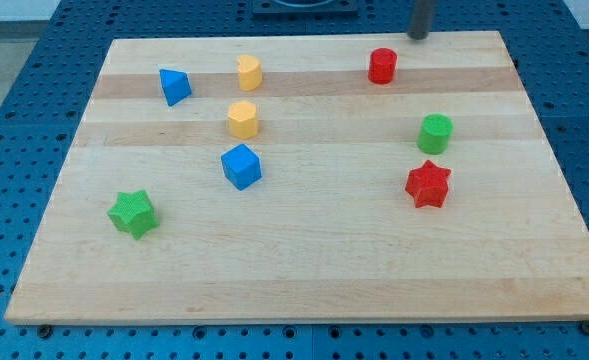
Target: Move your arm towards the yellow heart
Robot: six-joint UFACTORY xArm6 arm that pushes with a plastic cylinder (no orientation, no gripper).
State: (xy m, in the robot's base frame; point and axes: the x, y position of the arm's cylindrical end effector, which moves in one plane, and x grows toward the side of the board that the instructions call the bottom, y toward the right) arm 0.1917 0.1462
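Observation:
The yellow heart [249,72] lies near the top of the wooden board [304,270], left of centre. My tip [417,37] is at the board's top edge, far to the right of the heart and just up and right of the red cylinder [381,66]. It touches no block. A yellow hexagon [242,118] sits just below the heart.
A blue triangle [175,86] lies left of the heart. A blue cube [241,166] sits below the hexagon. A green star [133,213] is at the lower left. A green cylinder [435,133] and a red star [427,184] are on the right.

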